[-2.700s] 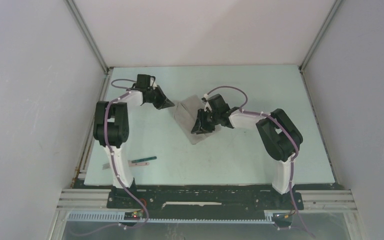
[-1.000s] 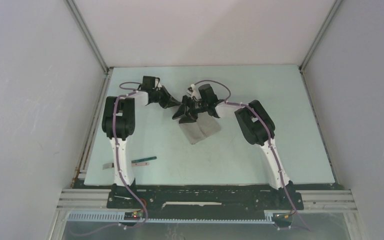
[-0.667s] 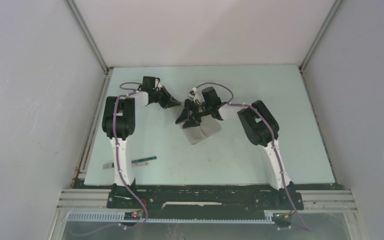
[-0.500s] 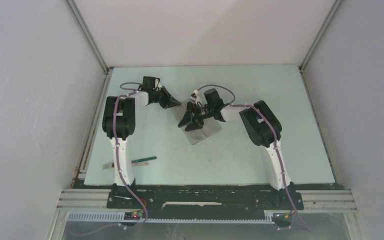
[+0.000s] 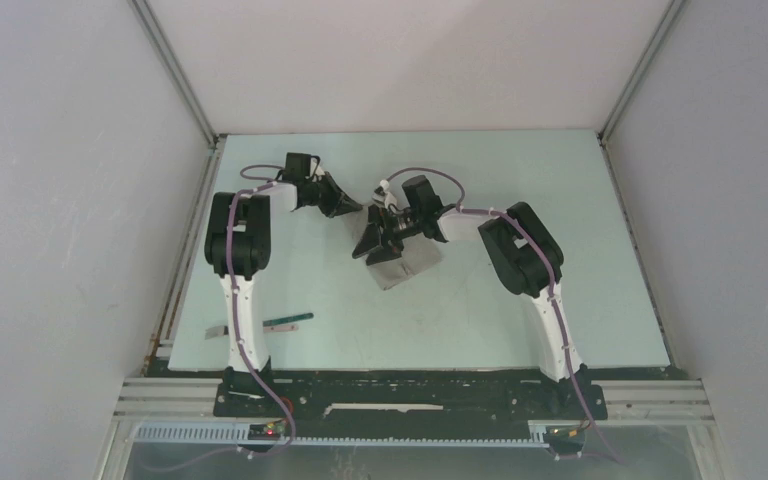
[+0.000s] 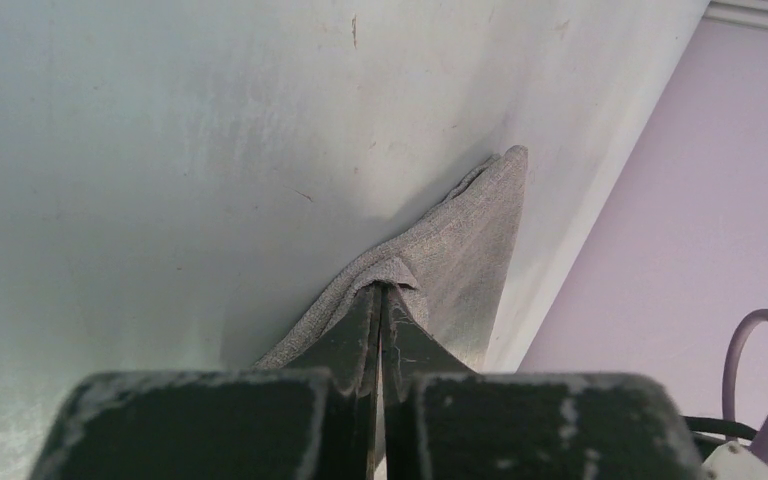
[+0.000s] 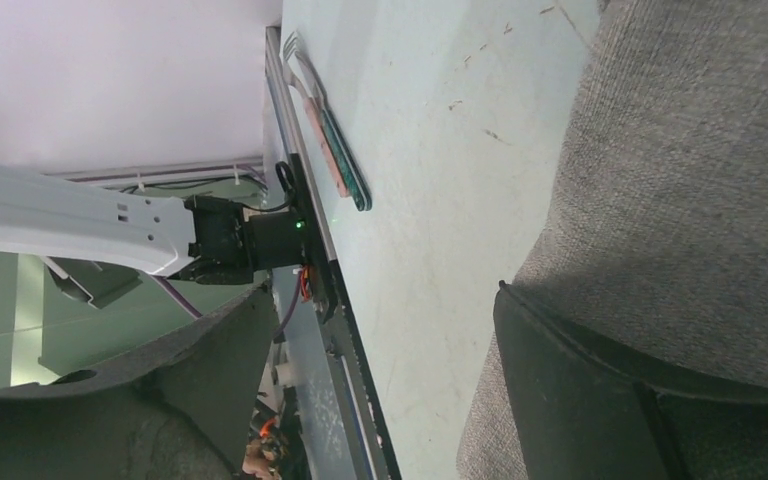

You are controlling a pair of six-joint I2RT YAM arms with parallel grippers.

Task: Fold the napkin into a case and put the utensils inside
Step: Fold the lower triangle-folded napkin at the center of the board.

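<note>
The light grey napkin (image 5: 407,262) lies partly folded mid-table, and its weave fills the right of the right wrist view (image 7: 680,170). My left gripper (image 5: 348,207) is shut on the napkin's far-left corner, which bunches over its tips (image 6: 380,290) and runs away from them (image 6: 465,235). My right gripper (image 5: 374,245) is open over the napkin's left edge, with one finger (image 7: 580,380) lying on the cloth. The utensils lie near the left arm's base: the green-handled piece (image 5: 288,321) (image 7: 345,165) and the pink-handled one (image 5: 215,331) (image 7: 295,55).
Grey enclosure walls close in the pale green table (image 5: 480,320) on three sides. The black base rail (image 5: 400,392) runs along the near edge. The left arm's upright link (image 5: 240,320) crosses over the two utensils.
My right gripper swung from the napkin's middle to its left edge, then slid a little back toward me. My left gripper shifted slightly right, still on the corner.
</note>
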